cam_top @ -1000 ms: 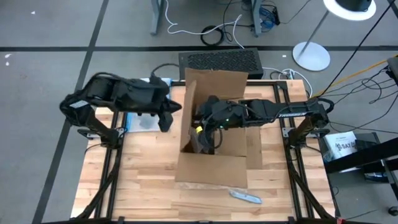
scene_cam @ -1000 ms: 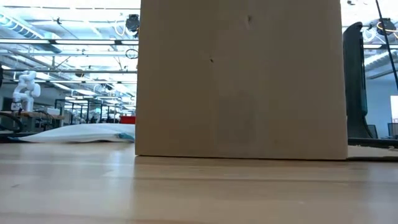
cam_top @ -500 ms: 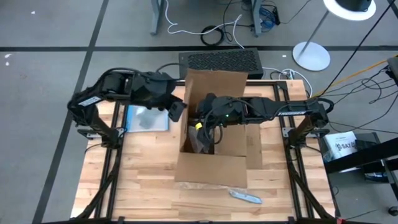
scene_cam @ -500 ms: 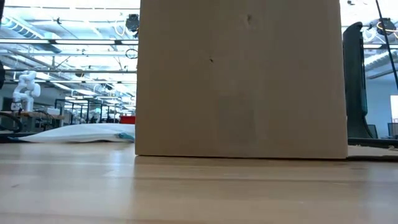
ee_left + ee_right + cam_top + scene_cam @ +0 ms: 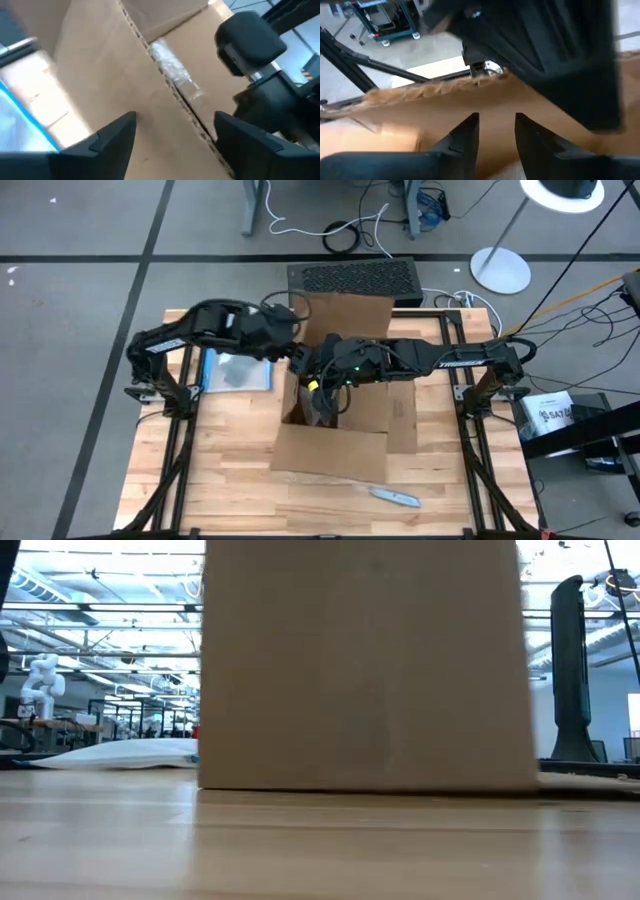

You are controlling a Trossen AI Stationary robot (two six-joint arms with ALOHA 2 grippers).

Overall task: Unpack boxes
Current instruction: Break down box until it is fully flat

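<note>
Carton (image 5: 345, 405) stands open on tabletop (image 5: 230, 470); left hand (image 5: 172, 135) spread over its wall edge, right hand (image 5: 496, 131) part-open inside, both empty.

Matt brown corrugated cardboard on the box (image 5: 345, 395), fluted edge showing with glossy clear plastic inside. Pale wooden table (image 5: 230, 470) with visible grain, dark matt gripper fingers (image 5: 112, 137).

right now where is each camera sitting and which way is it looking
High view: above the table, straight down; both arms over the box.
Low view: at tabletop height, level across; the box wall fills it, no arm shows.
Left wrist view: on the left arm, facing the box edge; left end effector open.
Right wrist view: on the right arm, facing the box wall; right end effector.
All four share the box.
</note>
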